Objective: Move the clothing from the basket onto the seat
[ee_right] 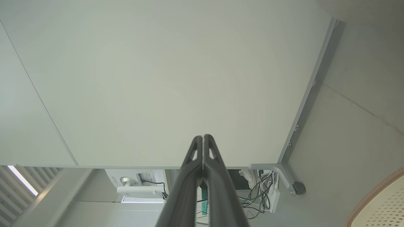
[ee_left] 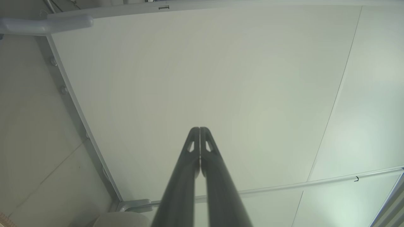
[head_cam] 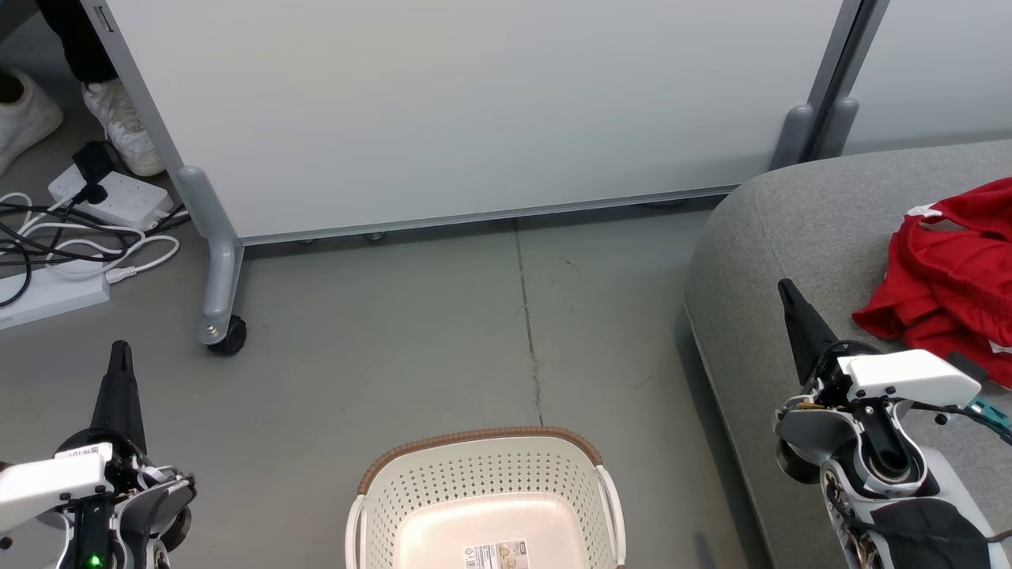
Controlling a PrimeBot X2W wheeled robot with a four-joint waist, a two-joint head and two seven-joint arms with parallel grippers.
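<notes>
The cream basket (head_cam: 484,490) stands on the floor at the bottom centre, with nothing in it but the label sticker on its bottom. Its rim corner (ee_right: 377,201) peeks in at the right wrist view's lower right. Red clothing (head_cam: 949,276) with white trim lies bunched on the grey seat (head_cam: 791,237) at the right. My left gripper (head_cam: 120,352) is shut at the lower left over the floor, its fingers (ee_left: 199,130) pressed together and holding nothing. My right gripper (head_cam: 784,286) is shut above the seat's front edge, left of the clothing, tips (ee_right: 203,137) touching.
A white partition panel (head_cam: 474,103) on a castor foot (head_cam: 225,332) spans the back. Power strips and cables (head_cam: 87,229) lie at the far left beside a person's white shoes (head_cam: 118,126). Grey floor stretches between the basket and the panel.
</notes>
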